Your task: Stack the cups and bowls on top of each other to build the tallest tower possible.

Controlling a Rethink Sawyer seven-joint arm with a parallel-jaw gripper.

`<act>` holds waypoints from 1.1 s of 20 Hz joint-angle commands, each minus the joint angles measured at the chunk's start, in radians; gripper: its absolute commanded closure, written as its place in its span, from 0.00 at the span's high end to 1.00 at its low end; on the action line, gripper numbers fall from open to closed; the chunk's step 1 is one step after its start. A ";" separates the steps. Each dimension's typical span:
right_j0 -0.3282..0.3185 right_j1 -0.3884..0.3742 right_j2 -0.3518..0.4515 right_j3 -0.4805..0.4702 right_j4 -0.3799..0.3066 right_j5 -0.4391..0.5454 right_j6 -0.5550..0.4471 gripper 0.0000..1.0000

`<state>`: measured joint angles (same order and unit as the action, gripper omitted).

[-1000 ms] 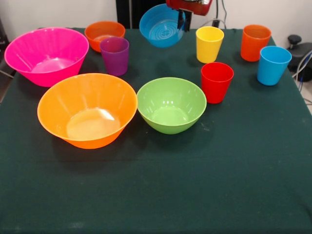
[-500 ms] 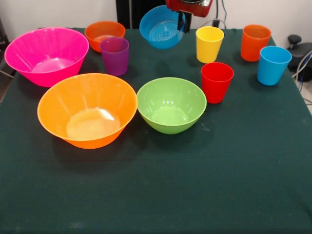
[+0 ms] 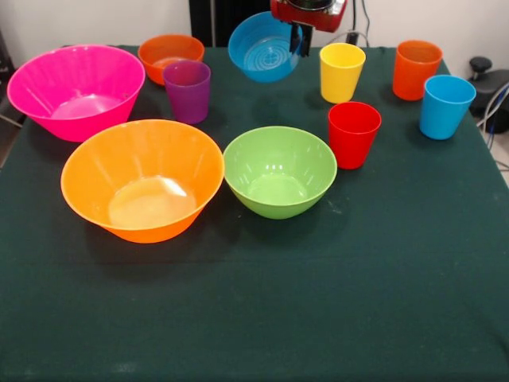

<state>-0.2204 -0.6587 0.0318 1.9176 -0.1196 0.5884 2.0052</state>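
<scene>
My gripper (image 3: 301, 38) reaches in at the top edge, shut on the rim of the small blue bowl (image 3: 262, 49), which hangs tilted above the table's far side with its opening toward the camera. On the table stand the green bowl (image 3: 278, 171), large orange bowl (image 3: 141, 179), pink bowl (image 3: 75, 89) and small orange bowl (image 3: 169, 54). The purple cup (image 3: 187, 90) stands in front of the small orange bowl. The yellow cup (image 3: 341, 72), red cup (image 3: 354, 134), orange cup (image 3: 416, 69) and light blue cup (image 3: 444, 106) stand upright at the right. No tower shows.
A dark green cloth (image 3: 318, 302) covers the table. A black device with cables (image 3: 481, 68) sits just off the right edge. The robot's dark pedestal (image 3: 215, 16) stands behind the far edge.
The gripper and the blue bowl have shifted slightly downward in the picture. Everything on the table stays where it was.
</scene>
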 commanded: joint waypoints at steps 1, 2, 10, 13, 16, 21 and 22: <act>0.012 0.043 0.068 -0.055 -0.042 0.066 -0.008 0.00; 0.012 0.042 0.068 -0.054 -0.042 0.065 -0.007 0.00; 0.006 0.047 0.069 -0.048 -0.036 0.059 -0.003 0.00; 0.002 0.043 0.071 -0.036 -0.034 0.049 -0.001 0.00; -0.008 0.032 0.078 -0.015 -0.028 0.038 -0.003 0.00; -0.012 0.018 0.072 0.041 -0.034 -0.029 0.016 0.00; -0.014 0.015 0.072 0.051 -0.034 -0.038 0.018 0.00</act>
<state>-0.2206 -0.6632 0.0320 1.9203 -0.1196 0.5884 2.0052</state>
